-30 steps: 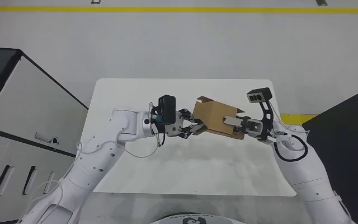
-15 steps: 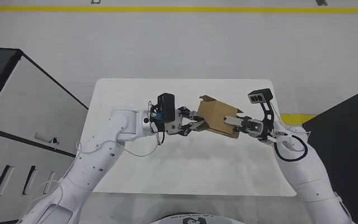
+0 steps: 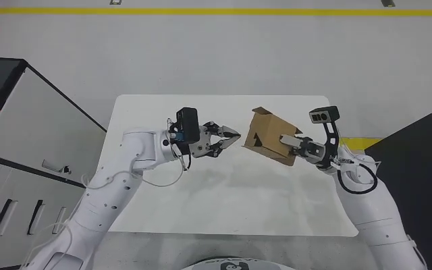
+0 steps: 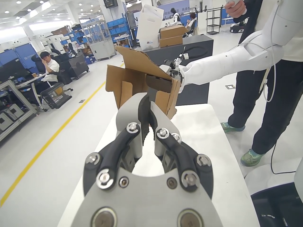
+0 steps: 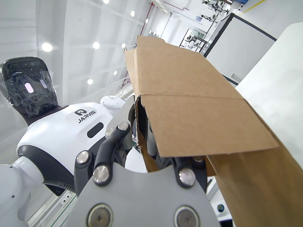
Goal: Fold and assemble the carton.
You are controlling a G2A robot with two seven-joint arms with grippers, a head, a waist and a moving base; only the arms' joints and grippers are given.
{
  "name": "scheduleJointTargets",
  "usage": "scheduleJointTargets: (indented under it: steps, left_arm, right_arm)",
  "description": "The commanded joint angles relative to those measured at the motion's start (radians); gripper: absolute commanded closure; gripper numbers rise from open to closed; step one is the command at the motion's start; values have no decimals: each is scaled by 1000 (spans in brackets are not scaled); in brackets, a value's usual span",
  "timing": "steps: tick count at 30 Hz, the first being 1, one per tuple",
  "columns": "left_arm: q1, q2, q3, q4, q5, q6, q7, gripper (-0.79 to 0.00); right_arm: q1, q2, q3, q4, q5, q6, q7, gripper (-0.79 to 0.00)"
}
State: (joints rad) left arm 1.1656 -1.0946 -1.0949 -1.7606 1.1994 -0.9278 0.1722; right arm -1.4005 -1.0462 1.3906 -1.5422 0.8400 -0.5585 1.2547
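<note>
A brown corrugated cardboard carton [image 3: 270,129] hangs tilted above the right half of the white bench [image 3: 169,202], none of its edges resting flat on the surface. The right gripper [image 3: 285,140] holds it at the end that faces the right arm. In the right wrist view the right gripper's [image 5: 140,131] fingers [image 5: 123,119] pinch one cardboard wall between them, one inside the carton [image 5: 189,95] and one outside. In the top view one finger lies along the carton's upper panel.

The carton's other end is open and faces the left gripper [image 3: 233,136], with a short flap standing up at its far corner. The left gripper sits over the middle of the bench. Its fingers are pressed together into a point, with nothing between them. That point aims at the carton's open end and sits just beside it, with a small gap, so the two are not touching. In the left wrist view the left gripper's [image 4: 149,102] closed tips line up with the carton's [image 4: 132,81] open mouth, where loose inner flaps hang ajar.
</note>
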Motion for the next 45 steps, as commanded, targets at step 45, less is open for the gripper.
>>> scheduleJointTargets:
  steps: [45]
  left_arm:
    - [-10,-8,57,3,0,-44,5,0]
  right_arm:
    - [4,-3,-27,-40,-61,45,43,0]
